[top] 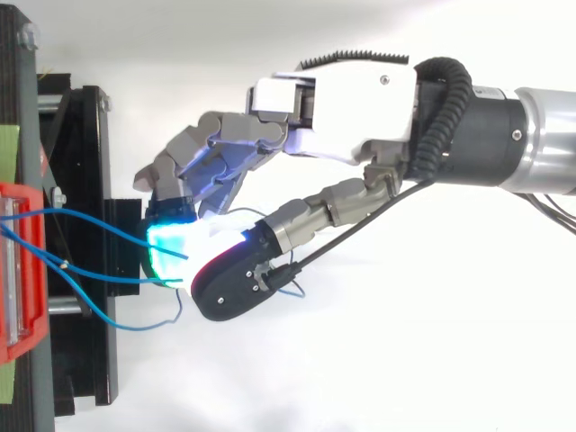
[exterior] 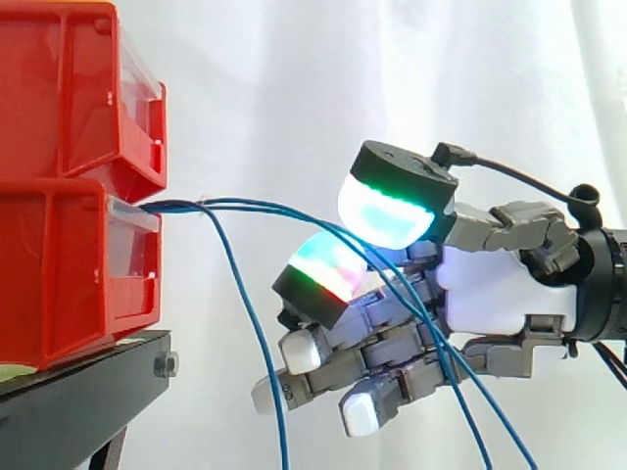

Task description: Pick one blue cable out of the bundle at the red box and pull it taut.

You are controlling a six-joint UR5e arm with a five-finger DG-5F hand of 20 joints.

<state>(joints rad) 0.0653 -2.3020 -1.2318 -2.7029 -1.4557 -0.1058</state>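
Observation:
Several blue cables [exterior: 257,204] come out of the front of the lower red bin [exterior: 59,274] at the left. One blue cable hangs straight down [exterior: 257,338]. The others run right in a shallow arc to my hand [exterior: 500,294] and pass between its thumb pad [exterior: 387,211], glowing green and cyan, and a finger pad [exterior: 331,266], glowing cyan and red, then trail down to the right. In the top view two blue cables [top: 99,225] lead from the red bin [top: 20,270] to the cyan pad [top: 171,252]. My hand [top: 360,99] is pinched on a blue cable; the other fingers are curled below.
A second red bin [exterior: 69,88] is stacked on the lower one. Both rest on a black stand [exterior: 88,382] whose frame [top: 85,162] reaches toward my hand. One loose cable loops [top: 135,326] beside the stand. A white curtain hangs behind.

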